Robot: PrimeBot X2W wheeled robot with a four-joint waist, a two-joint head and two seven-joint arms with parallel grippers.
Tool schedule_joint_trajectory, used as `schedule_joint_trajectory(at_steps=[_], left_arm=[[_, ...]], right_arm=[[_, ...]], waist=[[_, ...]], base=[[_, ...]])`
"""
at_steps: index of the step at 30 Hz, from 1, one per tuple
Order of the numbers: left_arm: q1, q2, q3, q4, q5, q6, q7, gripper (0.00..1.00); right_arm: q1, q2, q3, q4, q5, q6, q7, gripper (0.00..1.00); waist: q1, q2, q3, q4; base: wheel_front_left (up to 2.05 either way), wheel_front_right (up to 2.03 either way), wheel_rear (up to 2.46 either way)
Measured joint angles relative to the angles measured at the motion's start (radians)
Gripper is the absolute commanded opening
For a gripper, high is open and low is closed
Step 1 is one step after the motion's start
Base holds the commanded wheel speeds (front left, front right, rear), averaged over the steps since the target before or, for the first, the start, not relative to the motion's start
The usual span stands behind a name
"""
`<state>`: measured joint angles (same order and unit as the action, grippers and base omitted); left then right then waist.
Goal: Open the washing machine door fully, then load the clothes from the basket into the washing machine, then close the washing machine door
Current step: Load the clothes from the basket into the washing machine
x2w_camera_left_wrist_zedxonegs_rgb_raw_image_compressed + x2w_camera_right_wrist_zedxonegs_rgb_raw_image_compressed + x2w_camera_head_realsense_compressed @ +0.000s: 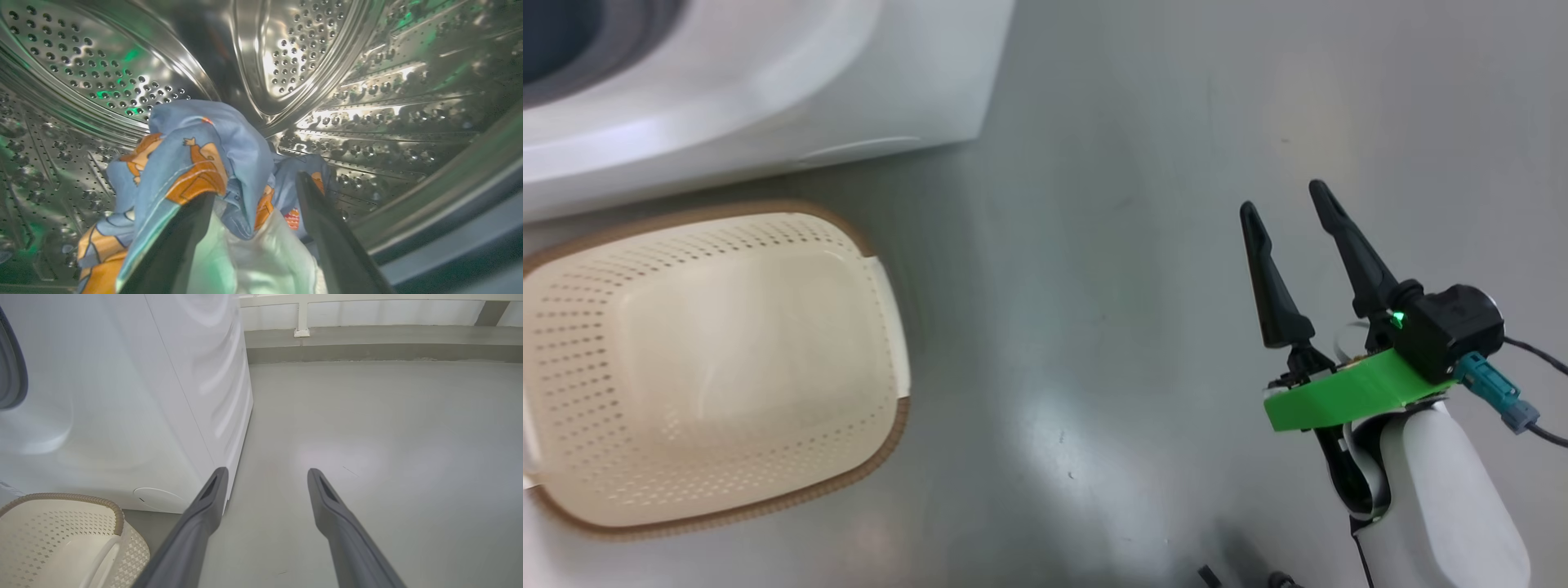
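Well, loading looks nearly done: clothes (204,163) are laid in the drum (102,61) across the wide-spread left tool (254,185), the right tool (1283,198) is held open, so pulling out and shutting the door is called for.

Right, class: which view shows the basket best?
The head view: the basket is seen from above almost whole, brown rim, perforated walls and bare bottom. The right wrist view catches just one corner with a white handle. The left wrist view looks into the drum at the clothes.
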<state>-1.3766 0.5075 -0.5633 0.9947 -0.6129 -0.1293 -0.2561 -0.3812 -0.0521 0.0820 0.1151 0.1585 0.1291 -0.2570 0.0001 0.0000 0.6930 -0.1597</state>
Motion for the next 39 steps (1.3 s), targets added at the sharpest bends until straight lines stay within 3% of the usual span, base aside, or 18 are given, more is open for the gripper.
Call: schedule_joint_trajectory(at_steps=[9, 18, 25, 32, 39], left_arm=[[0.263, -0.031, 0.084, -0.242, 0.015, 0.027, 0.0, 1.0], [0.592, -0.042, 0.253, -0.509, 0.03, 0.102, 0.0, 1.0], [0.816, -0.107, 0.402, -0.712, 0.094, 0.151, 0.0, 1.0], [0.935, -0.197, 0.483, -0.803, 0.148, 0.157, 0.0, 1.0], [0.994, -0.287, 0.558, -0.828, 0.217, 0.124, 0.0, 1.0]], right_arm=[[0.037, -0.001, -0.025, 0.009, -0.035, 0.0, 0.0, 1.0], [0.042, -0.001, -0.028, 0.009, -0.043, 0.0, 0.0, 1.0], [0.061, -0.001, -0.041, 0.009, -0.044, 0.0, 0.0, 1.0], [0.065, -0.001, -0.053, 0.009, -0.048, 0.0, 0.0, 1.0], [0.065, -0.001, -0.051, 0.01, -0.052, 0.0, 0.0, 1.0]], waist=[[-0.0001, 0.0, -0.068, 0.06], [0.0, 0.0, -0.102, 0.089], [-0.0001, 0.0, -0.11, 0.094], [-0.0001, 0.0, -0.116, 0.103], [-0.0001, 0.0, -0.125, 0.104]], base=[[0.0, 0.0, 0.0], [0.0, 0.0, 0.0], [0.0, 0.0, 0.0], [0.0, 0.0, 0.0], [0.0, 0.0, 0.0]])
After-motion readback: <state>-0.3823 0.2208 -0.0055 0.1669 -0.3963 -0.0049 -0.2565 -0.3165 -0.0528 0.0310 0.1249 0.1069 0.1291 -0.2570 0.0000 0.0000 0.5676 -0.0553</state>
